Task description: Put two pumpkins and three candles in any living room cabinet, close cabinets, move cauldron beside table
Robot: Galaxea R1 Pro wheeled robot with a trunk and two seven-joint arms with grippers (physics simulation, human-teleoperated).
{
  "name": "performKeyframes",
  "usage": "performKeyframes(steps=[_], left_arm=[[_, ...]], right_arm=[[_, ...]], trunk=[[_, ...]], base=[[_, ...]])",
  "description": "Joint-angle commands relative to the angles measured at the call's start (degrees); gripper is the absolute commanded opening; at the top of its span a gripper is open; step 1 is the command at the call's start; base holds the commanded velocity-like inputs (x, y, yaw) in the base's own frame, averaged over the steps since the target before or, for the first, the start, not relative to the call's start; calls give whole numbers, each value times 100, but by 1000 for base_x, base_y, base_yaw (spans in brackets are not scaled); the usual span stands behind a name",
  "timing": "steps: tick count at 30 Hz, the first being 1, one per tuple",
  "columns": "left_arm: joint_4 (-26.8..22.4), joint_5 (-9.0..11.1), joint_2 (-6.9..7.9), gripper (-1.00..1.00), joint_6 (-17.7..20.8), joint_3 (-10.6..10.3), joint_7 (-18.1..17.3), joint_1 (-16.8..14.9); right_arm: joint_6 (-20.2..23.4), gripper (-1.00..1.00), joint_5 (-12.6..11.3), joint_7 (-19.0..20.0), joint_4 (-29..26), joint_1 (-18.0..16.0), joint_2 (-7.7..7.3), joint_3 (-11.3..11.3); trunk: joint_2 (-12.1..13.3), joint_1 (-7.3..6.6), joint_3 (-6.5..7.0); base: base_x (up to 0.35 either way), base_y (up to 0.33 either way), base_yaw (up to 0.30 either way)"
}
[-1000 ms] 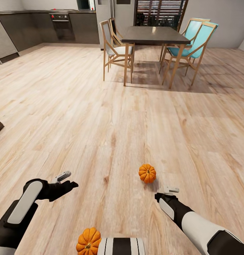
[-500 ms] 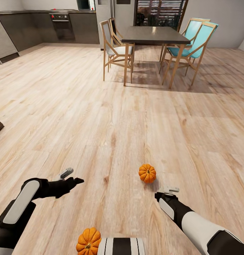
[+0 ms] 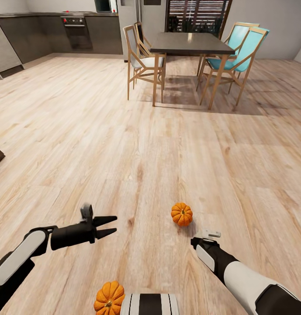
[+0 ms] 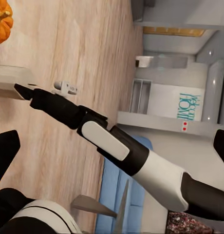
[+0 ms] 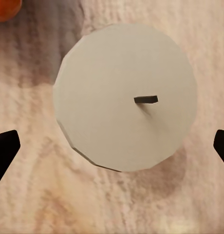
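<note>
The right gripper hangs spread wide, empty, directly above a candle — descending off-centre could tip it towards the nearby pumpkin — while the left gripper gapes empty.

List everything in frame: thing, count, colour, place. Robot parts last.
pumpkins: 2, orange; one on the floor just ahead of the right gripper, one at the head view's bottom edge beside the robot's trunk
candle: 1, beige-grey with dark wick; upright on the floor straight under the right gripper, between its fingers
dining table: 1, dark top, pale wood legs; far side of the room
chairs: 4 around the dining table, pale wood; two on the right have turquoise seats
kitchen cabinets: grey, with an oven; far left wall
floor: light wood planks
left gripper: black, open, held above the floor
right gripper: black, open, pointing down over the candle
</note>
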Motion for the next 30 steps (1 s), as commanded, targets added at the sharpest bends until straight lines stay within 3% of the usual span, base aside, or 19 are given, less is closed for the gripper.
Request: performKeyframes(steps=[1,6,9,17,22,30], left_arm=[[3,-44,11,100,1,-27,-109,-2],[4,-56,15,100,0,-60,-207,3],[4,-57,20,100,0,-61,-212,3],[9,-59,22,100,0,-62,-213,3],[5,-64,22,100,0,-62,-213,3],[9,-65,22,100,0,-62,-213,3]], right_arm=[[42,100,-25,-40,-16,-3,-5,48],[-3,100,-32,-40,-9,-1,-10,41],[-91,100,-33,-47,-6,-3,-13,36],[-121,100,-30,-41,-5,1,-14,-230],[-125,100,-29,-40,-5,-1,-14,-240],[-125,100,-30,-40,-5,-1,-14,-242]], trunk=[[-2,-1,-4],[-2,-1,-4],[-6,7,-70],[-7,9,-93],[-12,20,-181],[-12,20,-181]], base=[[0,0,0],[0,0,0],[0,0,0],[0,0,0],[0,0,0],[0,0,0]])
